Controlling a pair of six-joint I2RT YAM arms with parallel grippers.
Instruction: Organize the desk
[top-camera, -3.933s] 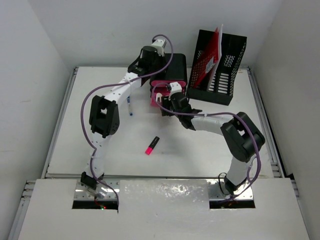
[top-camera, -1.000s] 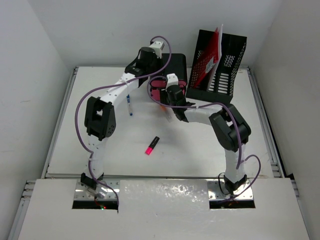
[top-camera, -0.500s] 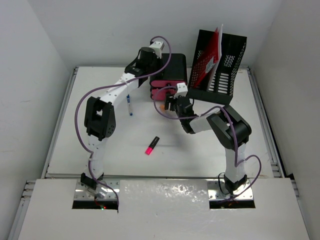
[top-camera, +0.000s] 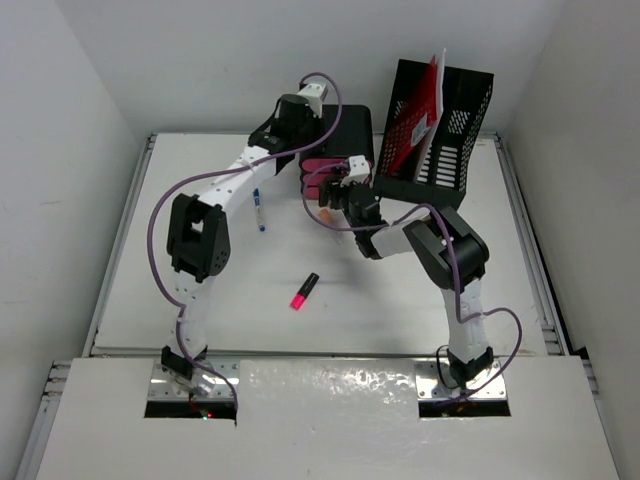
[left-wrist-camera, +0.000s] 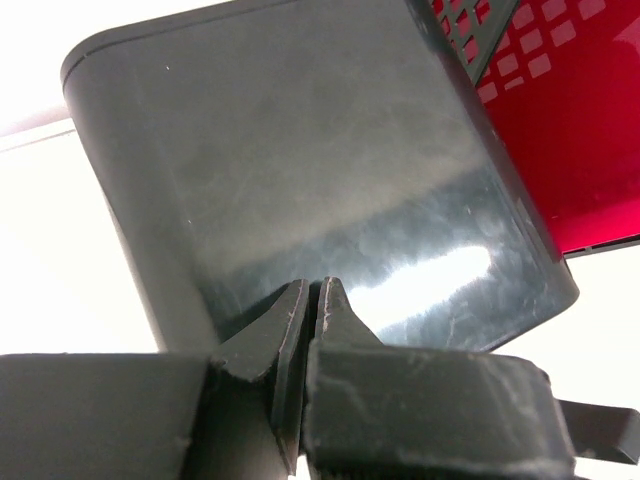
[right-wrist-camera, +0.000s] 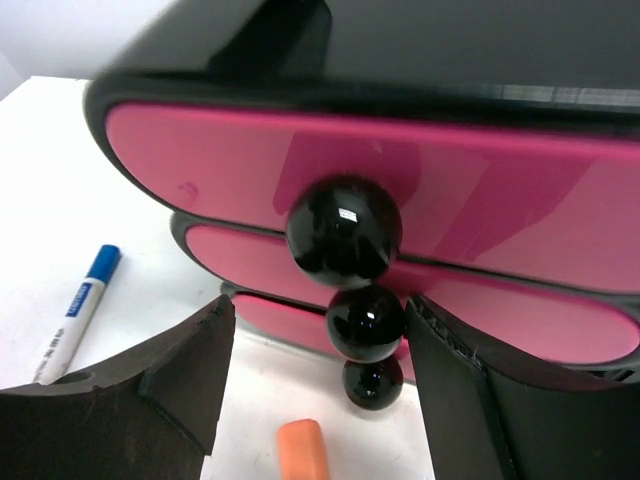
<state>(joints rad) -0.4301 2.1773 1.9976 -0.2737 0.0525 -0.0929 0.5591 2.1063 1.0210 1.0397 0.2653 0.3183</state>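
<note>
On the white desk (top-camera: 150, 260), a black drawer unit (top-camera: 352, 135) with pink drawer fronts (right-wrist-camera: 480, 200) stands at the back. My left gripper (top-camera: 303, 130) is shut with nothing in it, and its tips (left-wrist-camera: 312, 292) rest on the unit's glossy black top (left-wrist-camera: 320, 150). My right gripper (top-camera: 338, 190) is open in front of the drawers. Its fingers (right-wrist-camera: 190, 370) stand either side of the middle black knob (right-wrist-camera: 366, 320) without touching it. A top knob (right-wrist-camera: 344, 228) and a bottom knob (right-wrist-camera: 372, 384) line up with it.
A small orange piece (right-wrist-camera: 303, 450) lies on the desk below the knobs. A blue-capped pen (top-camera: 259, 210) lies left of the drawers, and a pink highlighter (top-camera: 304, 290) mid-desk. A black mesh file holder (top-camera: 450, 140) with a red folder (top-camera: 415, 115) stands right of the unit.
My right gripper has opened wider and shifted slightly in front of the drawers, and its elbow has swung inward. The left arm has moved slightly.
</note>
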